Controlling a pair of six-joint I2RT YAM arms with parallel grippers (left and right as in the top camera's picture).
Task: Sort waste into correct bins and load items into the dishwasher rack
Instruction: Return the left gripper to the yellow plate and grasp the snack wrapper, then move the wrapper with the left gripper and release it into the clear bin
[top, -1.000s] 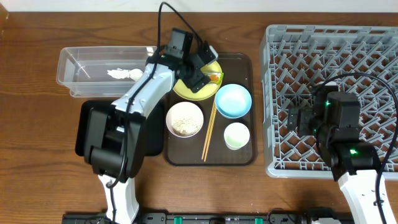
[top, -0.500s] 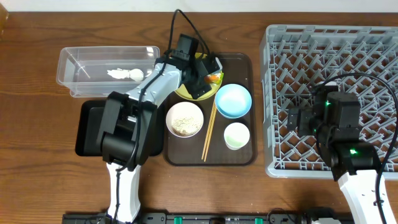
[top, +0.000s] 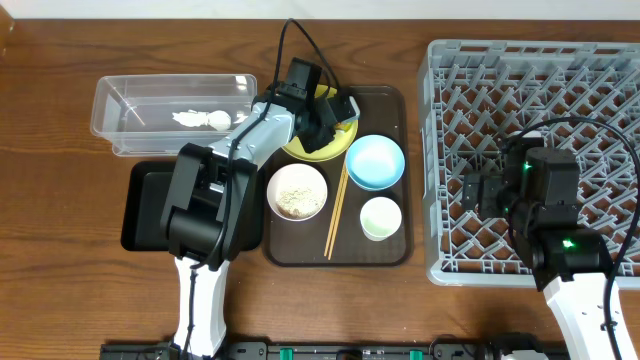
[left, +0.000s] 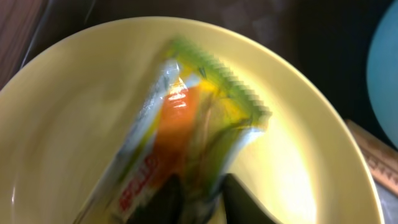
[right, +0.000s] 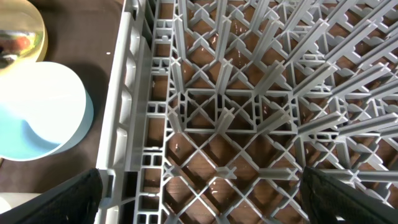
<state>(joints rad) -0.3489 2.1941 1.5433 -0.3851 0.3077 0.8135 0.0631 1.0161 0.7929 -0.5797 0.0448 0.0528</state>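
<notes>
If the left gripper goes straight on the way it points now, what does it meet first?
The green-white-orange wrapper, whose lower end lies between the fingertips of the left gripper; just behind it, the yellow plate. The blur hides how much gap remains.

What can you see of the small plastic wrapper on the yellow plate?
The wrapper is glossy crinkled plastic: green serrated top edge, orange middle, white side with red print. It is slanted across the yellow plate. The dark jaws of the left gripper flank its lower end; whether they pinch it is unclear.
</notes>
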